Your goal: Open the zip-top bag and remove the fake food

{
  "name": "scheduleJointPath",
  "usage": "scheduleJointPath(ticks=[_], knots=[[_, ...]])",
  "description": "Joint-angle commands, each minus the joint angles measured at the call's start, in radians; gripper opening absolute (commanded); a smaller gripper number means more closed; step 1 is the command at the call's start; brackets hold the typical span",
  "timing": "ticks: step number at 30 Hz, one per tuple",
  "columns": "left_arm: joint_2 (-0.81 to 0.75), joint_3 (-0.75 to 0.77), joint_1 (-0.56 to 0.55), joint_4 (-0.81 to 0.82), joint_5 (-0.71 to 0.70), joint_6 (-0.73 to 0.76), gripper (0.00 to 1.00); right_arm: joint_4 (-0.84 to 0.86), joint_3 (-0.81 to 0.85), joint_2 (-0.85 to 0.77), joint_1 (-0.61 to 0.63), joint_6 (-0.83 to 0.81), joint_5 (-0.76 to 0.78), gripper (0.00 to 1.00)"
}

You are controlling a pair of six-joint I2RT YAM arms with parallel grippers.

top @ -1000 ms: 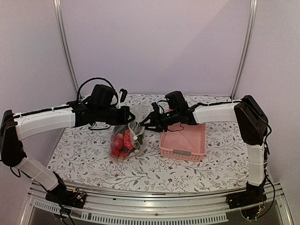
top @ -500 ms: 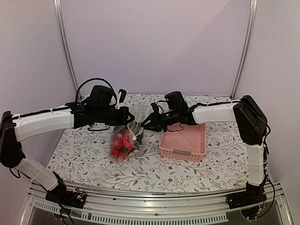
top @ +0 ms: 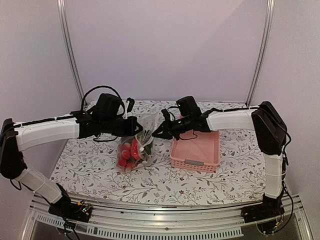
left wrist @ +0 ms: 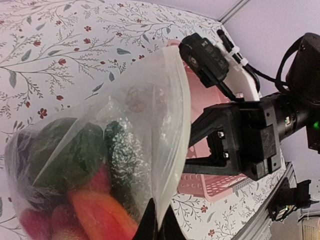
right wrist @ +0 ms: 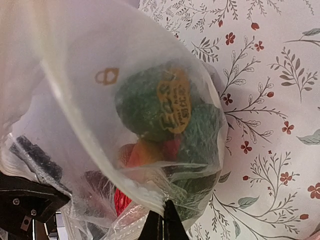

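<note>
The transparent, crinkly zip-top plastic bag sags over the floral desk, left hand and right hand each clamped on one mouth lip; judged limp, slippery, bottom-heavy with glossy plastic fake food, best held at the stiffer zip rim.

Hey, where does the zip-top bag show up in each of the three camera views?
Top external: bag at centre, just left of the pink basket.
Left wrist: bag fills the lower left.
Right wrist: bag fills the left and centre.
Shared landmark: the floral table, seen in all three.
</note>
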Motion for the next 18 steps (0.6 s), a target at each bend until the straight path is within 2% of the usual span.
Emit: scheduleJointPath(ticks=[1,8,13,18], knots=[[0.002,-0.021,-0.014,0.008,-0.011,0.009,0.0,-0.125,-0.012,-0.103,-0.002,-0.076,0.039,0.0],[0.008,-0.025,-0.014,-0.019,-0.056,0.002,0.0,-0.342,-0.055,-0.166,-0.045,-0.192,0.085,0.0],[0.006,-0.034,-0.014,-0.047,-0.085,-0.007,0.0,-0.507,-0.055,-0.183,-0.055,-0.333,0.177,0.0],[0.0,-0.039,-0.028,-0.034,-0.051,0.014,0.0,-0.579,-0.03,-0.159,-0.054,-0.424,0.223,0.0]])
